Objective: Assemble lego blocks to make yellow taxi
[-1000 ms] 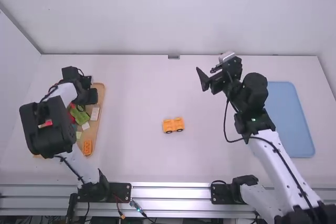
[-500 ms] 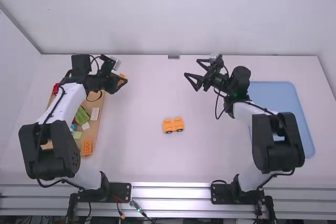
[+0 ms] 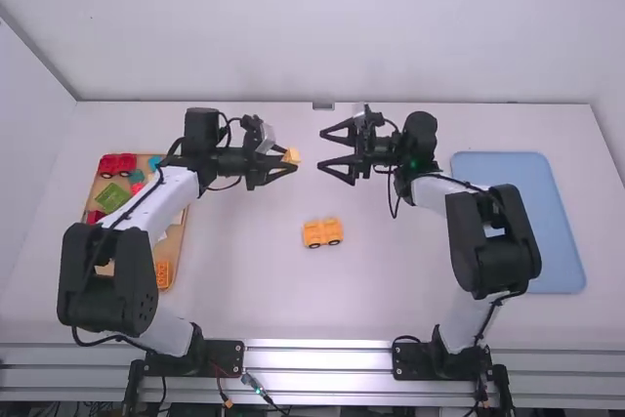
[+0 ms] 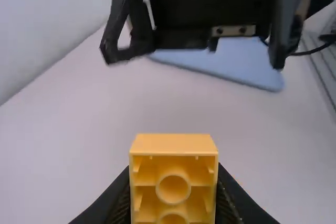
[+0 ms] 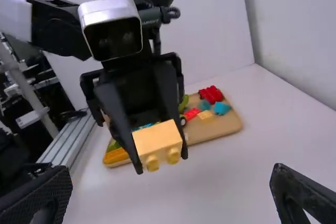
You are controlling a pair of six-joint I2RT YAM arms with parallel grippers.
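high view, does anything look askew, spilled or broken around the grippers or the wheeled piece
Nothing looks spilled or broken. The wheeled piece stands on its wheels. Only the yellow block is sideways, its studs facing the right gripper, but the left gripper holds it.

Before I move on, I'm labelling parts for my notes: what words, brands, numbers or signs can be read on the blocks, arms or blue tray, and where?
None can be read.
Left arm's black wrist part: faint pale lettering, too small to read.
Raised light orange block, wheeled orange piece, blue tray: no print seen.
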